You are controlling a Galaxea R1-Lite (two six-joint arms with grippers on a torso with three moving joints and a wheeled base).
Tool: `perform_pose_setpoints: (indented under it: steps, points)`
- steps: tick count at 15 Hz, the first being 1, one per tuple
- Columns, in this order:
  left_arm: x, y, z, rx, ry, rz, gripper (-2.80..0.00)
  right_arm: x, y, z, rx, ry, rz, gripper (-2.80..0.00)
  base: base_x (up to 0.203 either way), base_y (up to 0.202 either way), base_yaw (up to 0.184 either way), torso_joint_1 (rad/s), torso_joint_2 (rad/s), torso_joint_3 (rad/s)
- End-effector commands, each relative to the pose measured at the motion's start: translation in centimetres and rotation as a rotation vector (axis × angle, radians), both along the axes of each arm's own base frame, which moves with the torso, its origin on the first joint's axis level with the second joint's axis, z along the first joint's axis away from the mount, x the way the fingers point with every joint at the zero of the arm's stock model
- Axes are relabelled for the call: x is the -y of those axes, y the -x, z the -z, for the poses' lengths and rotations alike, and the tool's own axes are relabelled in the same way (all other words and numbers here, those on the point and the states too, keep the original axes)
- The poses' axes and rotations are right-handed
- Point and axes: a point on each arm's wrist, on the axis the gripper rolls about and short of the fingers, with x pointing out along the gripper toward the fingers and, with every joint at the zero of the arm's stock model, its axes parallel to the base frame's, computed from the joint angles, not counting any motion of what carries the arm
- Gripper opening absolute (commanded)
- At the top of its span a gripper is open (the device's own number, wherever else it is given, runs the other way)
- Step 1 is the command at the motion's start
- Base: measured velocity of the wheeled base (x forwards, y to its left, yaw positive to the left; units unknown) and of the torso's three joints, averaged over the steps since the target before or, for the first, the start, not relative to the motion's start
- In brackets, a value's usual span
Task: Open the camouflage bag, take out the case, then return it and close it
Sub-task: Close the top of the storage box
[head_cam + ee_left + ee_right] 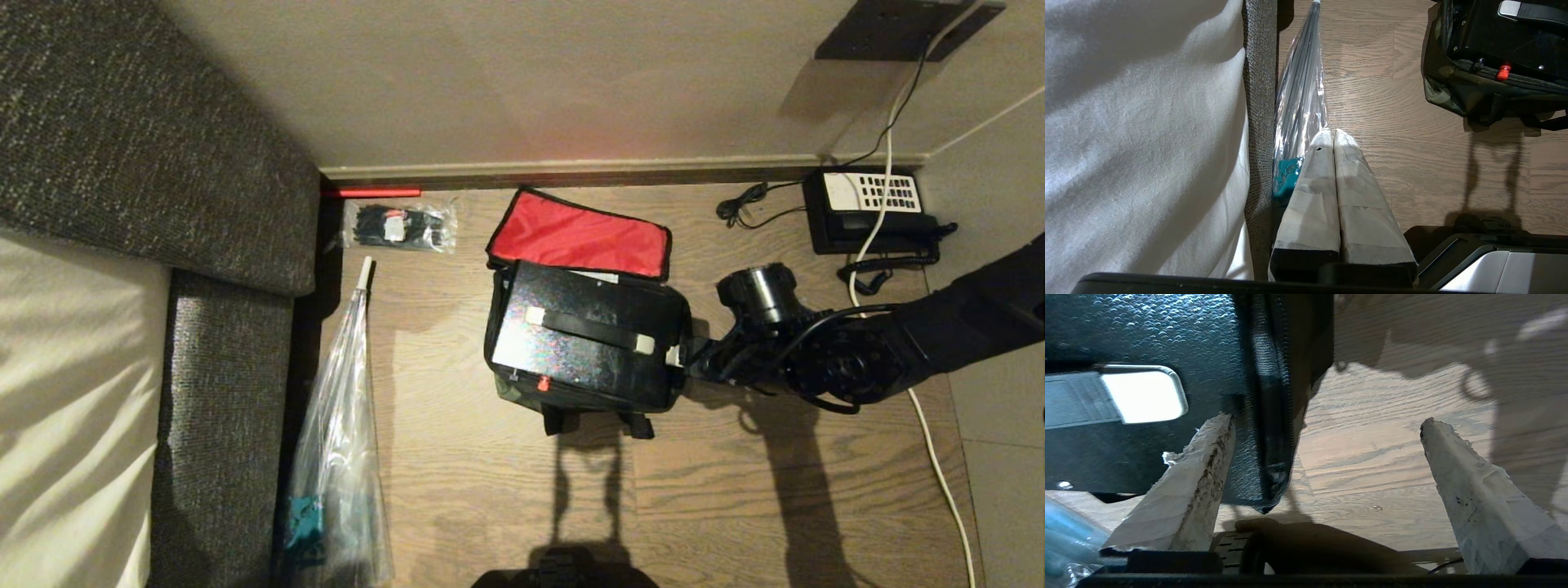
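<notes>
Looks hard, stiff and likely a bit heavy, that black case (584,339), sitting in the soft camouflage bag (571,400) on the wood floor (735,490) near the back wall, red lid flap (580,235) thrown open; best grabbed by the strap handle (588,327) on top. At the bag's right end, right gripper (1327,424) spread wide and holding nothing, one finger over the case top, the other over bare floor. Down by the sofa (1257,122), left gripper (1333,136) squeezed together, empty.

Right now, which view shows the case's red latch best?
The left wrist view: the red latch shows large and unobstructed on the case. The head view shows it too, though small. The right wrist view shows only the case's top and one handle end, no latch.
</notes>
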Motion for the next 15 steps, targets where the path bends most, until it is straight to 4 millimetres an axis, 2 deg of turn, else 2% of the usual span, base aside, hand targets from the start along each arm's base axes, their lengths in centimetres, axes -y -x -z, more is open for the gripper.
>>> perform_pose_setpoints:
  steps: [1,6,9,12,15]
  points:
    - [0.0,0.0,0.0,0.003,0.0,-0.001,-2.8,0.3,-0.2,0.2,-0.003,0.004,0.009,0.0,0.0,0.0,0.0,0.0,0.0,0.0]
    - [0.0,0.0,0.0,0.003,0.0,-0.001,-2.8,0.3,-0.4,1.4,-0.029,0.035,0.031,0.0,0.0,0.0,0.0,0.0,0.0,0.0]
    - [0.0,0.0,0.0,0.003,0.002,-0.001,-2.8,0.9,-0.7,1.4,-0.024,0.045,0.054,0.0,0.0,0.0,0.0,0.0,0.0,0.0]
    - [0.0,0.0,0.0,0.003,0.0,-0.001,-2.8,0.8,-1.0,2.1,-0.036,0.057,0.062,0.0,0.0,0.0,0.0,0.0,0.0,0.0]
    - [0.0,0.0,0.0,0.003,0.0,-0.002,-2.8,0.5,-1.7,2.0,-0.003,0.047,0.064,0.0,0.0,0.0,0.0,0.0,0.0,0.0]
